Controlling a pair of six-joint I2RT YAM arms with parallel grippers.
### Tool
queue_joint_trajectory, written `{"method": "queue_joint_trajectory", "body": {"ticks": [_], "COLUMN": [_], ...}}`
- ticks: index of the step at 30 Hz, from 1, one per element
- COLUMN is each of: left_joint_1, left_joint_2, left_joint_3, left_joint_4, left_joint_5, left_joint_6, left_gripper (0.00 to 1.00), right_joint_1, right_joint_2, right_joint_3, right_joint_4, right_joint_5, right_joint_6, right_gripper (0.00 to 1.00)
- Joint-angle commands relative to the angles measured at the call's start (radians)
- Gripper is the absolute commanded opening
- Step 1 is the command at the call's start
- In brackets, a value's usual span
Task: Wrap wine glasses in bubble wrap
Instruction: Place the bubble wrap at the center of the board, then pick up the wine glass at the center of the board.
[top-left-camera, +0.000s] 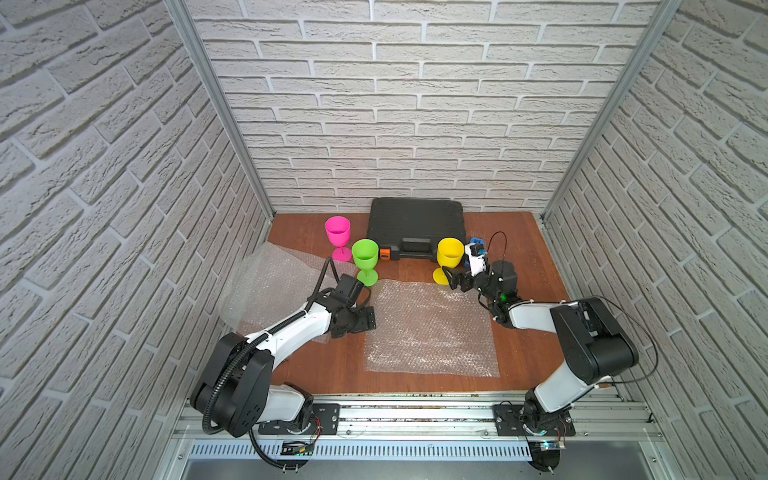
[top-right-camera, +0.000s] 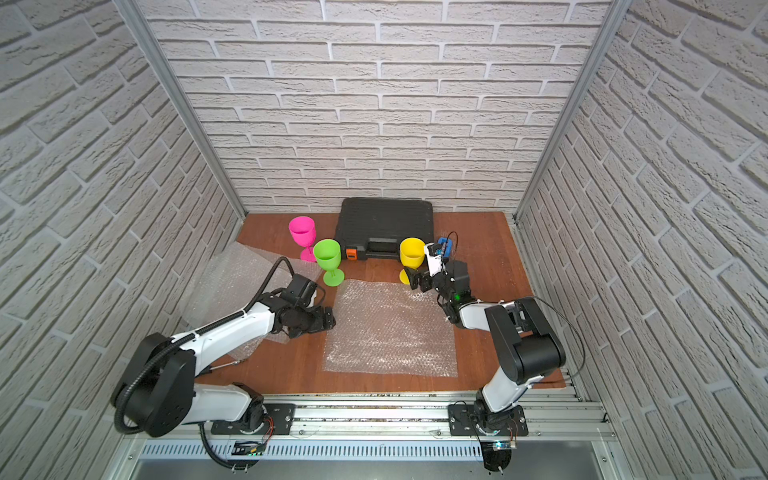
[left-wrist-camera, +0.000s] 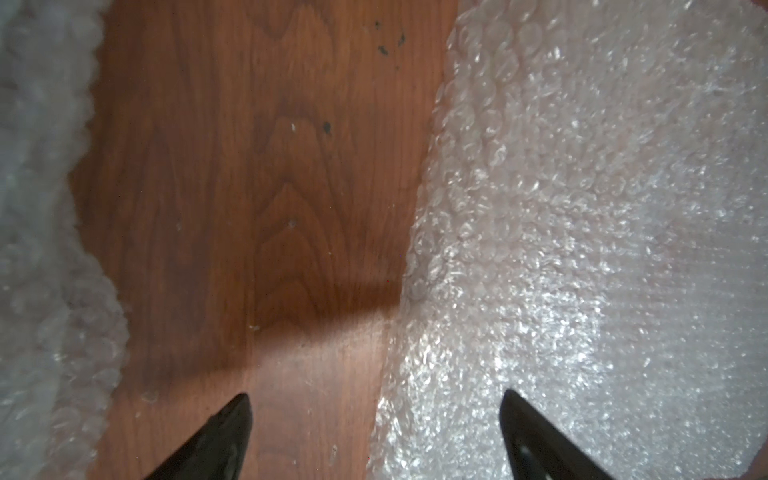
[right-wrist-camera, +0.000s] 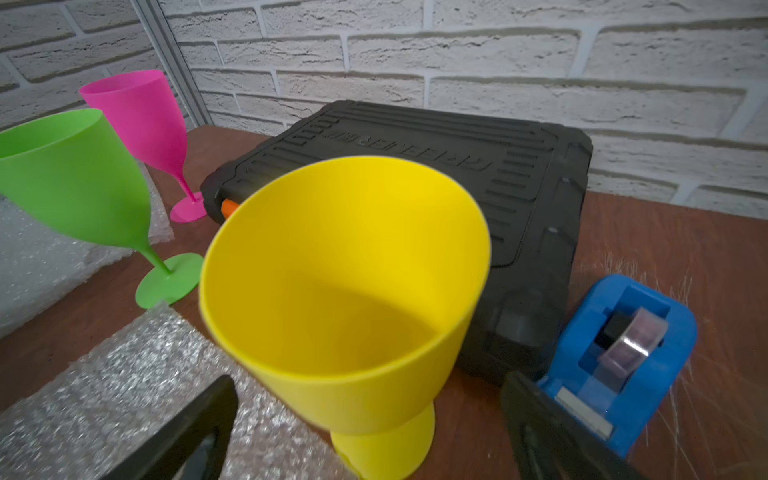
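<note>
Right wrist view: opaque yellow goblet (right-wrist-camera: 345, 291) stands upright before the wide-spread right claw (right-wrist-camera: 368, 380); left claw (left-wrist-camera: 376, 397) gapes, empty.

Both arms reach forward, low. The left gripper (left-wrist-camera: 376, 415) points downward with jaws spread wide; the right gripper (top-left-camera: 451, 279) sits level, jaws equally wide.

A lab robot test cell: brick-pattern wall panels (top-left-camera: 415, 104) in aluminium posts (top-left-camera: 220, 112) box in a wooden counter (top-left-camera: 332, 370), robot arms (top-left-camera: 536, 316) bolted to a rail (top-left-camera: 415, 415) at its near edge.
</note>
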Motion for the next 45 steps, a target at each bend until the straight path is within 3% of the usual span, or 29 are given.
{"method": "queue_joint_trajectory", "body": {"ticks": [1, 14, 21, 30, 37, 45], "left_joint_1": [0.015, 0.044, 0.049, 0.050, 0.046, 0.013], "left_joint_2": [-0.017, -0.003, -0.002, 0.008, 0.032, 0.108], "left_joint_3": [0.022, 0.036, 0.035, 0.024, -0.015, -0.067], "left_joint_4": [-0.023, -0.042, -0.043, -0.019, 0.044, 0.161], "left_joint_5": [-0.021, -0.017, -0.017, 0.009, 0.088, 0.157], "left_joint_6": [0.007, 0.013, 0.015, 0.021, 0.028, 0.015], "left_gripper": [0.93, 0.93, 0.92, 0.91, 0.88, 0.85], "right_joint_1": [0.007, 0.008, 0.008, 0.008, 0.022, 0.097], "right_joint_2": [0.053, 0.236, 0.223, 0.132, -0.036, -0.297], "right_joint_3": [0.040, 0.149, 0.143, 0.122, 0.076, 0.099], "right_joint_4": [0.150, 0.272, 0.276, 0.206, 0.037, -0.451], "right_joint_5": [-0.015, -0.047, -0.035, -0.035, -0.036, 0.002], "right_joint_6": [0.015, 0.074, 0.074, 0.058, 0.056, 0.130], "right_gripper": [0.99, 0.96, 0.86, 0.80, 0.79, 0.79]}}
